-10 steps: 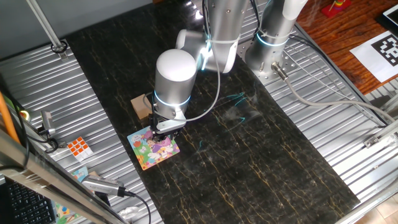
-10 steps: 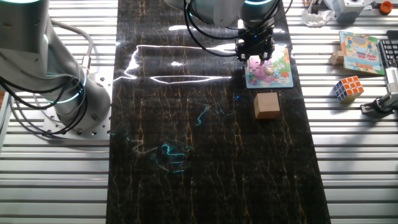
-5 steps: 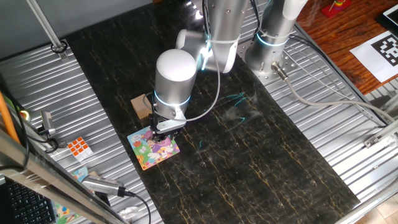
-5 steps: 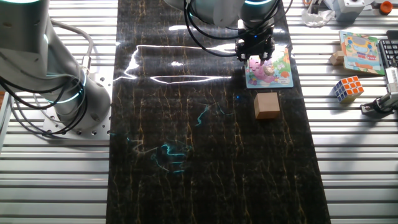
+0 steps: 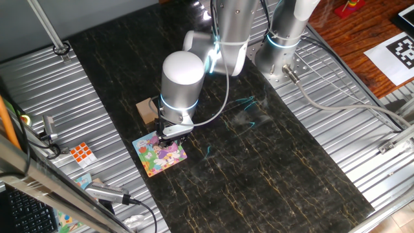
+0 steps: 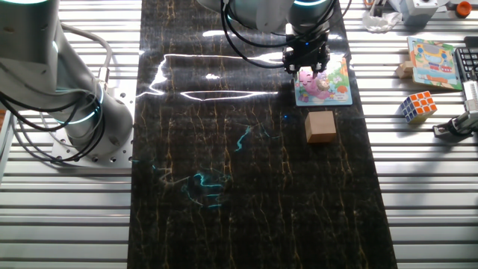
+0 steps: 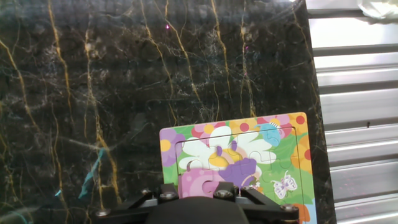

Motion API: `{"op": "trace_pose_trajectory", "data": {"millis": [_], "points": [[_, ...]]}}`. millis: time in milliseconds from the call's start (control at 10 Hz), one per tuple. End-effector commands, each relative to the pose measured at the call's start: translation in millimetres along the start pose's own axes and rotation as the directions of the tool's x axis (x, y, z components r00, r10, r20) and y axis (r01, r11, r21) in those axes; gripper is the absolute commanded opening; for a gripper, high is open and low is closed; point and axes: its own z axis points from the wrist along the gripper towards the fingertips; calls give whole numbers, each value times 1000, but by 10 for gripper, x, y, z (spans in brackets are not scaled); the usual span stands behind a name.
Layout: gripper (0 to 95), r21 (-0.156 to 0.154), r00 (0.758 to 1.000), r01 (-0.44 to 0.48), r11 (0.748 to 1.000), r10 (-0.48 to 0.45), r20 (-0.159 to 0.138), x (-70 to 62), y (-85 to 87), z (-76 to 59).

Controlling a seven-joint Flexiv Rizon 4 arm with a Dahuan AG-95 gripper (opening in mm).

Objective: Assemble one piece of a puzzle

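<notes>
Pink and green, the puzzle point(image 7: 239, 165) lies at the lower centre of the hand view, directly under the gripper point(image 5: 171, 134). Nothing has shifted over the last second, which suggests seating or pressing. The piece and the finger opening cannot be made out.

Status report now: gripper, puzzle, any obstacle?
Gripper low over puzzle, jaw state unclear. Piece not visible. Tan block beside puzzle, apart from it.

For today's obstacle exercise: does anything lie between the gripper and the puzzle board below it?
Nothing visible does. The gripper hangs directly over the puzzle, and the tan block sits apart to one side. The piece itself cannot be made out.
</notes>
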Motion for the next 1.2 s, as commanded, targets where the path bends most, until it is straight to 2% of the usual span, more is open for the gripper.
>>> {"op": "trace_pose_trajectory", "data": {"millis": [100,200,300,700,900,1000,1200], "points": [[380,2,1000,-1,1000,1,-1,2,3,28],[380,-24,994,-107,994,107,-18,12,71,-236],[190,-25,994,-107,994,106,-15,12,72,-238],[190,-28,994,-110,994,110,-15,15,78,-235],[190,-27,987,-162,986,161,-16,13,77,-232],[0,-27,967,-252,967,252,-27,13,71,-226],[0,-33,953,-303,952,302,-24,21,59,-201]]}}
